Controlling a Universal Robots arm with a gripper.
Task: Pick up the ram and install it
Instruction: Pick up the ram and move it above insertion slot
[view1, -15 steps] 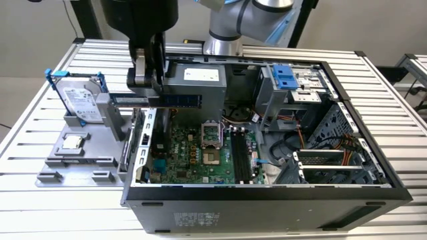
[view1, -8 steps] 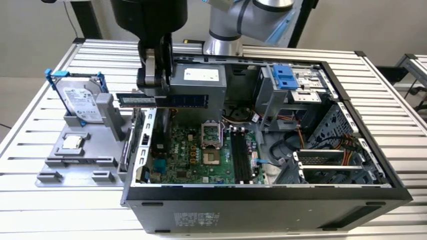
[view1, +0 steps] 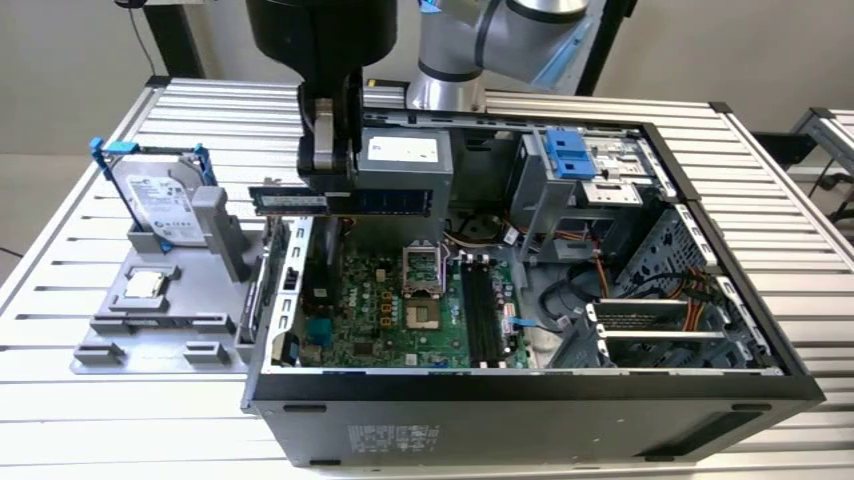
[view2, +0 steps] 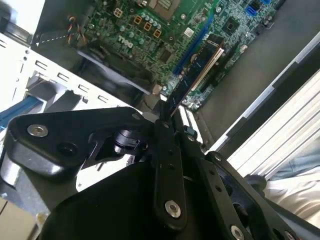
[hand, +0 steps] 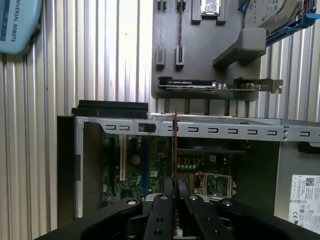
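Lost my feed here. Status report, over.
Gripper shut on the ram. Ram held over the open case, not seated. No obstruction seen at the slots.

Setting: a robotics laboratory workcell for computer assembly. Indicators:
- a tabletop of slotted aluminium profile
- an industrial robot arm standing behind the work
- an open desktop computer case lying on its side with the motherboard exposed
- a grey parts fixture holding a hard drive upright and other components in shaped recesses
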